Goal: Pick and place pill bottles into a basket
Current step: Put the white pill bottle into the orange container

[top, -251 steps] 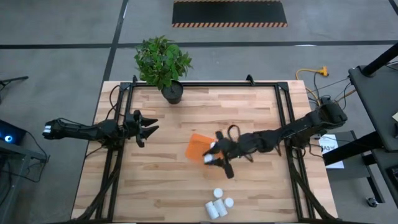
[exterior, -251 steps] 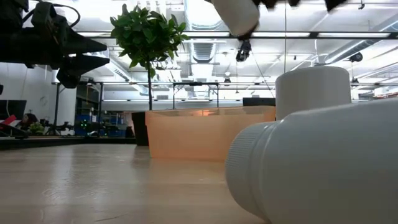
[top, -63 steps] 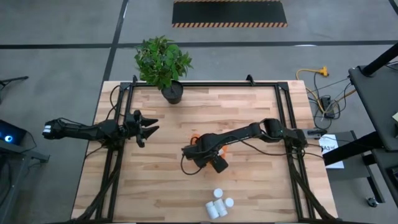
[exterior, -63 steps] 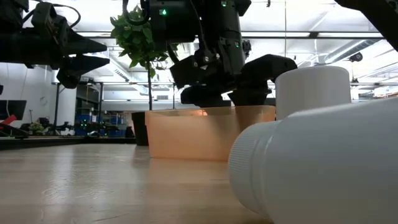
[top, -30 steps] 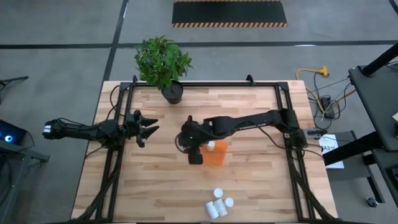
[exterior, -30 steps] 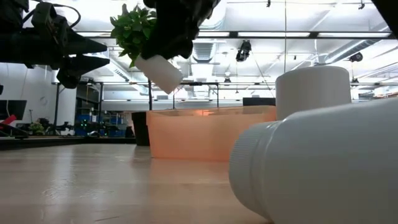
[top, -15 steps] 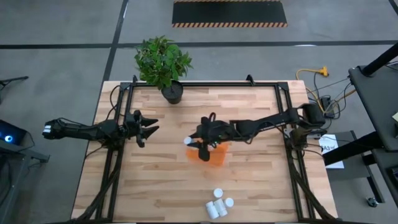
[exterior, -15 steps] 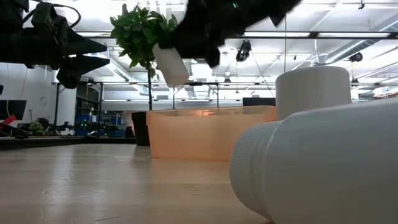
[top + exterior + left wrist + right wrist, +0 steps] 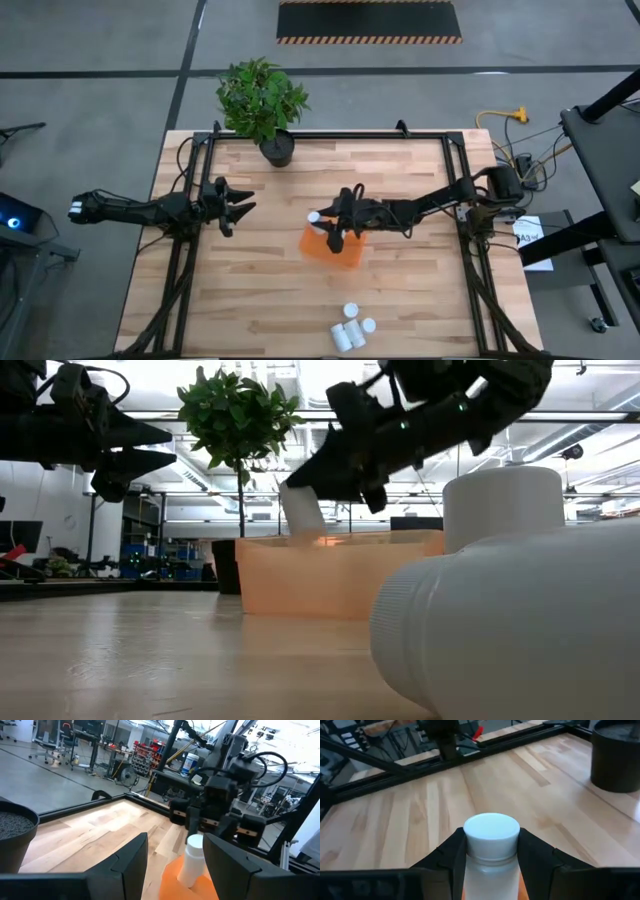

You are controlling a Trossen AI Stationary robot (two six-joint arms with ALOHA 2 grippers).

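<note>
Left gripper [image 9: 243, 208] is held above the surface's left side, jaws apart, nothing between them. At centre, the orange basket [image 9: 333, 246] is set on the wooden surface [image 9: 400, 290]. Right gripper [image 9: 330, 228] is held over the basket's left edge, jaws clamped on one pill bottle [image 9: 315, 218], tilted. Remaining pill bottles [image 9: 351, 327] are clustered at the near edge.
</note>
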